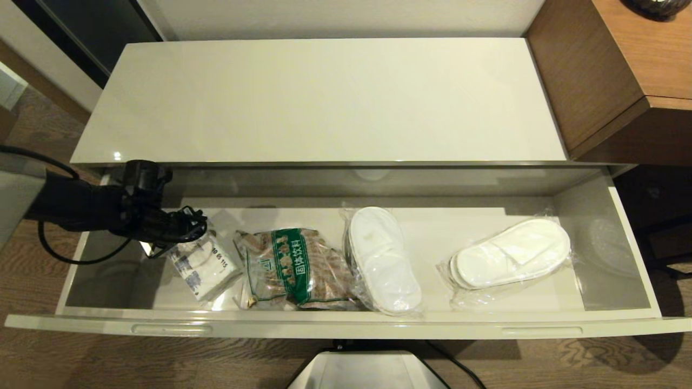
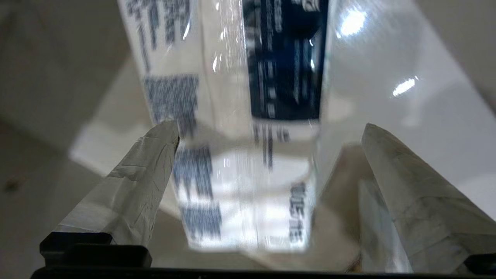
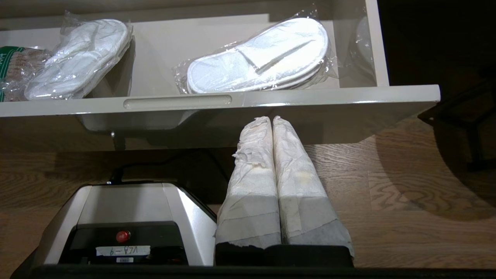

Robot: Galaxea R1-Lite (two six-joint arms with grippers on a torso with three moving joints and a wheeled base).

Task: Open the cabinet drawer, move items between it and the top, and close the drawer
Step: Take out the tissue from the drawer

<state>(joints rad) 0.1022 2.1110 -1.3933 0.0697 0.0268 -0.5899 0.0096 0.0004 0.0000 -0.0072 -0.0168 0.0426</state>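
Note:
The cabinet drawer (image 1: 346, 324) stands pulled out below the bare cream top (image 1: 324, 102). At its left end lies a white tissue pack (image 1: 208, 267) with dark blue print. My left gripper (image 1: 165, 229) hangs low over the pack's far end. In the left wrist view that gripper (image 2: 269, 126) is open, with the tissue pack (image 2: 240, 186) between its spread fingers and not clamped. Two film-wrapped slipper pairs (image 1: 384, 259) (image 1: 511, 253) lie in the middle and at the right. My right gripper (image 3: 272, 119) is shut on nothing, low in front of the drawer front (image 3: 310, 100).
A brown packet with a green band (image 1: 294, 267) lies between the tissue pack and the middle slippers, close to both. A brown wooden desk (image 1: 621, 70) borders the top on the right. The robot's base (image 1: 367, 370) sits on the wood floor below the drawer front.

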